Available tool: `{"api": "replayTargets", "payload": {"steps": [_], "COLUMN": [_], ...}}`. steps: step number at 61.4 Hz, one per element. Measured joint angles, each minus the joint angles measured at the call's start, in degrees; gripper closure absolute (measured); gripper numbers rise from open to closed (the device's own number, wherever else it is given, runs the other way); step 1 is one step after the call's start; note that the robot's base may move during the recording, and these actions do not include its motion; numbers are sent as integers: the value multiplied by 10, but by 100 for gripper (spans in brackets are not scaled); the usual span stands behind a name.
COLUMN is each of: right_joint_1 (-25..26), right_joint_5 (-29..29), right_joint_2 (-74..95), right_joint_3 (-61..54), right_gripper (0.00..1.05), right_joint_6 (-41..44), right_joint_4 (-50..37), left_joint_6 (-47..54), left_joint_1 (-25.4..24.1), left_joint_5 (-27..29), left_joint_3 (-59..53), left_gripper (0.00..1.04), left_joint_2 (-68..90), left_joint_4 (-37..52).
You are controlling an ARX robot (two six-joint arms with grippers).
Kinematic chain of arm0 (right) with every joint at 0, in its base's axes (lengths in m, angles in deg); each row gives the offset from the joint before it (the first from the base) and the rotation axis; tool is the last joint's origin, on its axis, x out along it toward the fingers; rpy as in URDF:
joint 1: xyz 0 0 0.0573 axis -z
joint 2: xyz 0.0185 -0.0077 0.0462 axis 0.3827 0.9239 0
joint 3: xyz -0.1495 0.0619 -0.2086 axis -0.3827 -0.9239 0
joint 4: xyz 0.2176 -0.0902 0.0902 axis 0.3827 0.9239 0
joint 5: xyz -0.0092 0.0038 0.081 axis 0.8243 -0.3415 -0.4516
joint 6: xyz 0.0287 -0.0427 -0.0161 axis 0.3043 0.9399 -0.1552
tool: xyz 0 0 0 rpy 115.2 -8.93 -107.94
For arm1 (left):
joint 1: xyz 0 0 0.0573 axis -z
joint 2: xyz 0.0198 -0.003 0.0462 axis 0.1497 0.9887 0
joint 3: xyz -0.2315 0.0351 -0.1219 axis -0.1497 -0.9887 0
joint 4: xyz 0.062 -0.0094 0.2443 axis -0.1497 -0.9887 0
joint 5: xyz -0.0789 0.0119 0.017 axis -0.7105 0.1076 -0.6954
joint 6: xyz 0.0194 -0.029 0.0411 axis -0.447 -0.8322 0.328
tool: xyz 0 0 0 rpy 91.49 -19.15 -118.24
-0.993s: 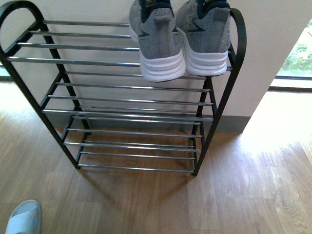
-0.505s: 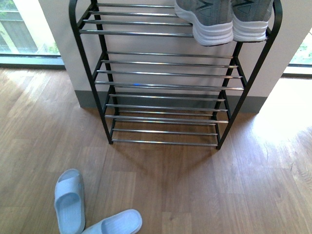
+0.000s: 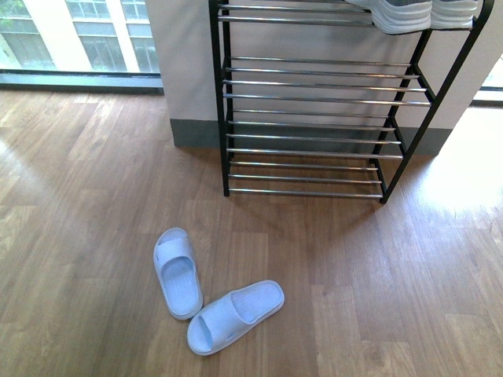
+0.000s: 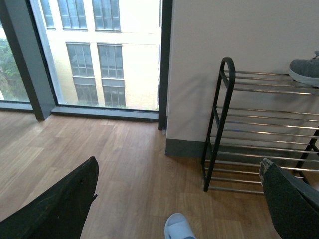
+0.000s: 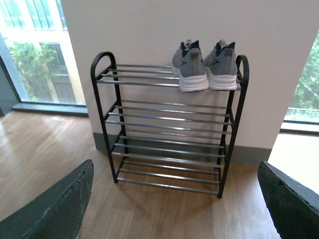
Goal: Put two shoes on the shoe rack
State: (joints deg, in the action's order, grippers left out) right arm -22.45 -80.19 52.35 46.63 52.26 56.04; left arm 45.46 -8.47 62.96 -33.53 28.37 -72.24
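The two shoes (image 5: 190, 67) (image 5: 223, 64), grey with white soles, stand side by side on the right end of the shoe rack's (image 5: 139, 83) top shelf, heels toward me. The front view catches only their white soles (image 3: 401, 14) at its top edge, above the shoe rack (image 3: 306, 193). In the left wrist view one shoe (image 4: 305, 72) peeks in on the shoe rack (image 4: 228, 59). My left gripper (image 4: 178, 164) and right gripper (image 5: 175, 167) both hang open and hold nothing, well back from the rack.
Two light blue slippers (image 3: 178, 271) (image 3: 234, 314) lie on the wooden floor in front of the rack's left side; one slipper (image 4: 178, 226) shows below my left gripper. The rack stands against a white wall with a grey skirting, with windows on either side.
The front view has drawn back from the rack, which now sits at the upper right. Both slippers have come fully into view. The shoes stay on the top shelf.
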Motion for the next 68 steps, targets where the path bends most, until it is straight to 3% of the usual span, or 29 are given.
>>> {"api": "replayTargets", "payload": {"steps": [68], "right_joint_1": [0], "right_joint_5": [2], "right_joint_2": [0], "right_joint_3": [0], "right_gripper": [9], "right_joint_6": [0], "right_joint_4": [0], "left_joint_6": [0], "left_joint_1": [0], "left_joint_5": [-1], "left_joint_3": [0], "left_gripper": [9], "left_joint_2": [0], "left_joint_4": [0]}}
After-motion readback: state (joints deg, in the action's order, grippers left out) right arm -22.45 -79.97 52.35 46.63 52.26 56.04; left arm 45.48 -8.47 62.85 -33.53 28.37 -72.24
